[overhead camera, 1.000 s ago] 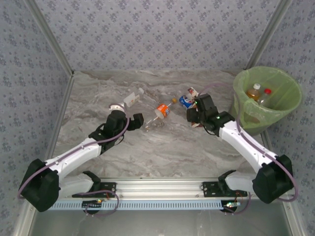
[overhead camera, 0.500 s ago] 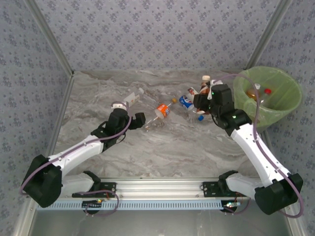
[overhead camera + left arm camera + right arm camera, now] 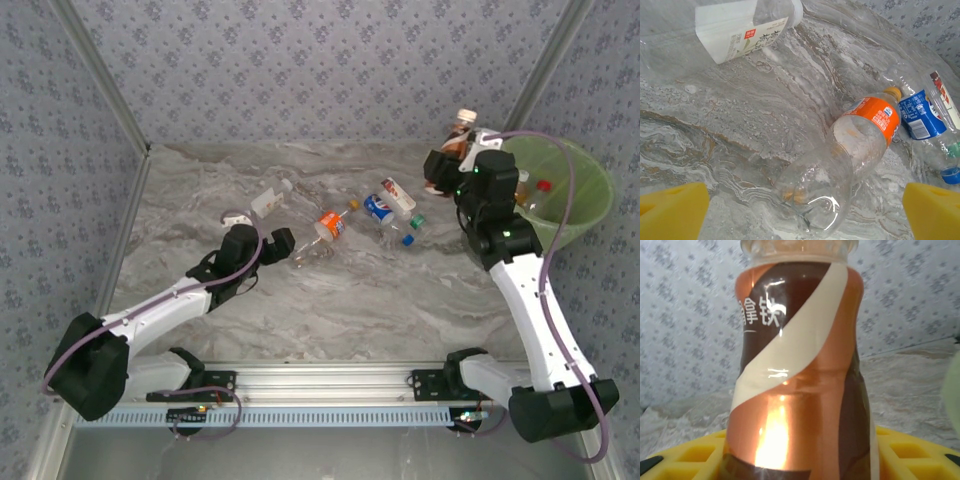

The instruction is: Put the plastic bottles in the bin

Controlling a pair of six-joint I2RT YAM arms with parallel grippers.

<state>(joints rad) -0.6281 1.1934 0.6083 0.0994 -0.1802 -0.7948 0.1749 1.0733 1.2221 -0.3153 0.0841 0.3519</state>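
Marble table point(image 3: 350, 300), green-lined bin point(image 3: 585, 215) holding two bottles point(image 3: 541, 188)

Brown bottle point(image 3: 460, 131) in right claw point(image 3: 447, 163)

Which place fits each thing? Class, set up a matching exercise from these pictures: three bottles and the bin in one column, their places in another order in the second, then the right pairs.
Things
1. brown-label bottle
2. orange-label bottle
3. white-label bottle
4. bin

Places
A. lying on the table, just ahead of the open left gripper
B. standing at the table's far right corner
C. gripped by the right gripper, lifted off the table
D. lying on the table, leftmost of the bottles

Pairs: 1-C, 2-A, 3-D, 4-B
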